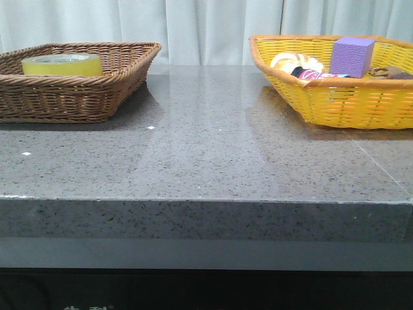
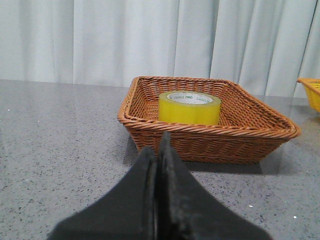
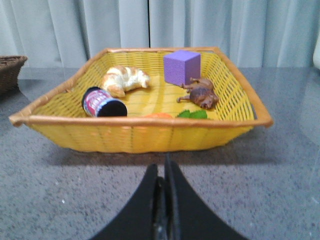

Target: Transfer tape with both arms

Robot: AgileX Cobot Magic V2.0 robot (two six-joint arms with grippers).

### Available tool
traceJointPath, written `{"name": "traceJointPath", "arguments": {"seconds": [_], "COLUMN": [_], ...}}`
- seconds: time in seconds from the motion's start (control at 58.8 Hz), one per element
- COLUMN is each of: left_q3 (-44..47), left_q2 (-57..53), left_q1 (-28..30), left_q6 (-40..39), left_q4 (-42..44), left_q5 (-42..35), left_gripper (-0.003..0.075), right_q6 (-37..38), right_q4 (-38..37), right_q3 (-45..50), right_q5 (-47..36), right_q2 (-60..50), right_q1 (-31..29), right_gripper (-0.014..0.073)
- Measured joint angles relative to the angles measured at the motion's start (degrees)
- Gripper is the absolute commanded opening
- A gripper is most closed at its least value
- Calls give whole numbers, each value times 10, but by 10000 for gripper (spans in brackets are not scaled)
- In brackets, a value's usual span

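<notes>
The wide yellow translucent tape roll [image 2: 190, 107] lies flat inside the brown woven wicker basket [image 2: 150, 131] on the grey speckled stone surface [image 1: 206, 155]; the black left hand [image 2: 158, 150] and black right hand [image 3: 164, 172] are both pressed together, empty

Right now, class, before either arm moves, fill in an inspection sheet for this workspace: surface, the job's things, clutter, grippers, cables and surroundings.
Surface: grey speckled stone table, a few white flecks near the left side.
Job's things: the tape lies flat inside the brown wicker basket, on the robot's left.
Clutter: the yellow basket on the right holds a purple cube, a croissant, a dark can on its side, a brown toy figure, and something orange and green at the front rim.
Grippers: left gripper fingers together, holding nothing; right gripper the same.
Cables: nothing seen.
Surroundings: pale curtain behind the table.
</notes>
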Motion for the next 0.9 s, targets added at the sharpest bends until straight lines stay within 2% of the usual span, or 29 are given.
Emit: {"name": "traceJointPath", "arguments": {"seconds": [0.221, 0.596, 0.902], "left_q3": [0, 0, 0], "left_q2": [0, 0, 0], "left_q1": [0, 0, 0], "left_q6": [0, 0, 0], "left_q4": [0, 0, 0], "left_q5": [0, 0, 0], "left_gripper": [-20, -20, -20], "right_q6": [0, 0, 58], "right_q4": [0, -1, -69], "right_q3": [24, 24, 24], "right_q5": [-32, -35, -52], "right_q2": [-1, -1, -1], "right_q1": [1, 1, 1], "right_gripper": [-69, -69, -69]}}
